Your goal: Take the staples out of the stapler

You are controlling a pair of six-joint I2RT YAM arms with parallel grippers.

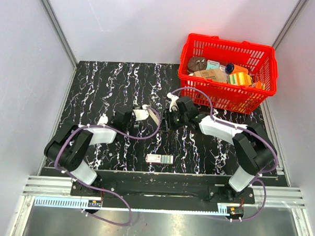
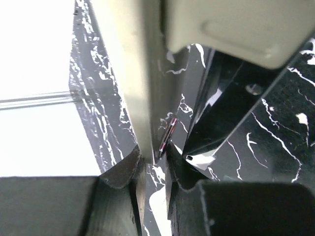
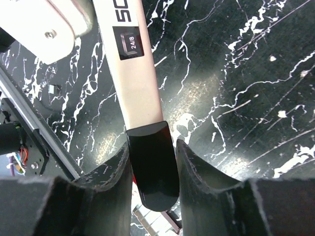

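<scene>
The white stapler (image 1: 147, 115) is held above the table's middle between both grippers. My left gripper (image 1: 134, 117) is shut on one end of it. In the left wrist view its fingers (image 2: 123, 172) pinch the tip of a pale stapler arm (image 2: 133, 73), with thin metal showing at the pinch. My right gripper (image 1: 168, 120) is shut on the other end. In the right wrist view the fingers (image 3: 110, 169) clamp the black end cap (image 3: 152, 167) of the white arm (image 3: 135, 73), which is printed 24/8. No loose staples show.
A small flat red-and-green labelled box (image 1: 159, 159) lies on the black marbled table (image 1: 106, 84) near the front edge. A red basket (image 1: 226, 97) holding several items stands at the back right. Grey walls close in on both sides.
</scene>
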